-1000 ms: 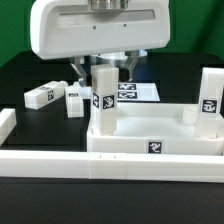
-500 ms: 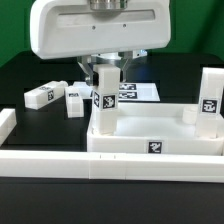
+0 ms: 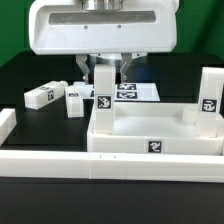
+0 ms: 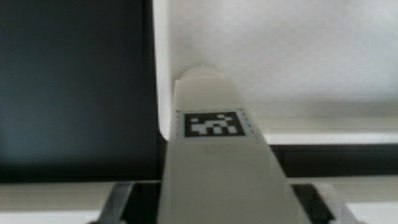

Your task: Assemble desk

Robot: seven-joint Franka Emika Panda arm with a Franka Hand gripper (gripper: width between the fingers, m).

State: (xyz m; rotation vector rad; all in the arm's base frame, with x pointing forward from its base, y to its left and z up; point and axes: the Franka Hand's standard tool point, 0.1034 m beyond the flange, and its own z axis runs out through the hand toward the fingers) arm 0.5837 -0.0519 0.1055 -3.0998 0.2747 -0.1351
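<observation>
The fingers point(image 3: 126, 67) grip a leg point(image 3: 103, 104), upright at the tabletop's point(image 3: 150, 147) corner. Two loose legs point(image 3: 40, 96) lie on the counter point(image 3: 25, 65) beside the tabletop.

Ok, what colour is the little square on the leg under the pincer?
Black and white blocks, a tag on the white leg; clearest in the wrist view.

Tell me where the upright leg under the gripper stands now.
In the exterior view, the leg stands upright at the tabletop's front corner on the exterior view's left, below the gripper, with the marker board behind it.
</observation>
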